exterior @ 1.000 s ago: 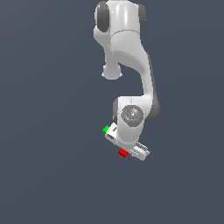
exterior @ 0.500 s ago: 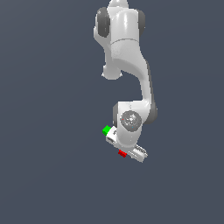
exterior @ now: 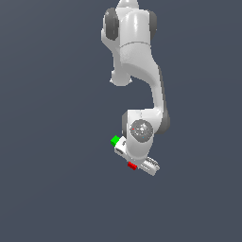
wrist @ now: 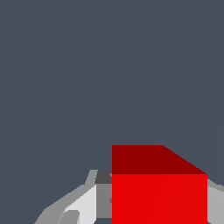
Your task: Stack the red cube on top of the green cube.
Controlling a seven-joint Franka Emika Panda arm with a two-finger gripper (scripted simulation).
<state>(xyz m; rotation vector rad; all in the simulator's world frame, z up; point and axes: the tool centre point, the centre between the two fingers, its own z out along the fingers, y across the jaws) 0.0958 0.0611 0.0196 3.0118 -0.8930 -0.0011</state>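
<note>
Red cube (exterior: 132, 166): at the lower edge of the gripper (exterior: 142, 165) in the exterior view; fills the near field of the wrist view (wrist: 159, 192), right between the fingers (wrist: 78, 205).
Green cube (exterior: 115, 140): just beside the wrist housing, on the exterior view's left, up and left of the red one; absent from the wrist view.
Jaws: apparently pinching the red cube, one pale finger showing on each flank of it; contact itself hard to confirm.
Key relation: green target lies up and to the exterior view's left of the held cube, near but apart.
Height over surface: cannot tell.
Next move, as judged: carry red across above green, square the faces, then lower.
Risk: a slight offset tips so small a stack.
</note>
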